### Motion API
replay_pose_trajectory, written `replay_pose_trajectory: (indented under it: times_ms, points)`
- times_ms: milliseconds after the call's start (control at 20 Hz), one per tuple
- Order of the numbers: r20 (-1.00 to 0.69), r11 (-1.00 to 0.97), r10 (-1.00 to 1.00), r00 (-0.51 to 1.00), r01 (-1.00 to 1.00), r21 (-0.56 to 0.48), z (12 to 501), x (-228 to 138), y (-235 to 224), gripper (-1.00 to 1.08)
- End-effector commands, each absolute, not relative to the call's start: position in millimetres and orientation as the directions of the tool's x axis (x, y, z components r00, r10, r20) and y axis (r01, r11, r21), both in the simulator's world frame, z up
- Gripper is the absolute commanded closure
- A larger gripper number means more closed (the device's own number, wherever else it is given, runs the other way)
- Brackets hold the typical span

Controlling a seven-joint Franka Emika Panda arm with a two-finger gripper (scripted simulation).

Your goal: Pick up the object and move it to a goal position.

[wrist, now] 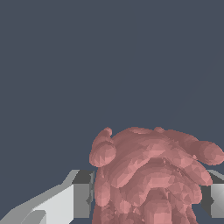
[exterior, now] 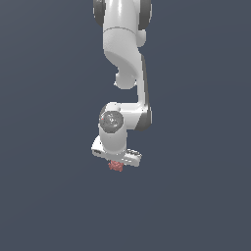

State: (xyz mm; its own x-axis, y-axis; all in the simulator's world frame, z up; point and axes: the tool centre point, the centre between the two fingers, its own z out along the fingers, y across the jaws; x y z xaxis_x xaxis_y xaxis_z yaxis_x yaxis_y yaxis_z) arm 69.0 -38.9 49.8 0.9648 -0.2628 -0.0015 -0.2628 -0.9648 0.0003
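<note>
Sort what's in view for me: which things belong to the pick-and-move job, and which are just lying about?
Part of the job:
- reddish-pink lump, sitting between the fingers
- gripper, directly over the lump

Lying about:
- nothing else shows; only a plain dark grey background. No goal marker is visible in either view.

I am seeing the object [exterior: 115, 166] sitting directly under the tool [exterior: 116, 163]. It is lying between the two fingers [wrist: 81, 199], touching both.
</note>
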Motion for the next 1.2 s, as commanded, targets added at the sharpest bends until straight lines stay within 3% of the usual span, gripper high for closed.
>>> replay_pose_trajectory:
  times_ms: [0, 1150]
  points:
    - [0.0, -0.965, -0.263, 0.965, -0.263, 0.0, 60.0, 68.5, -39.0, 1.08]
    - [0.0, -0.965, -0.263, 0.965, -0.263, 0.0, 273.9, 51.7, -41.5, 1.08]
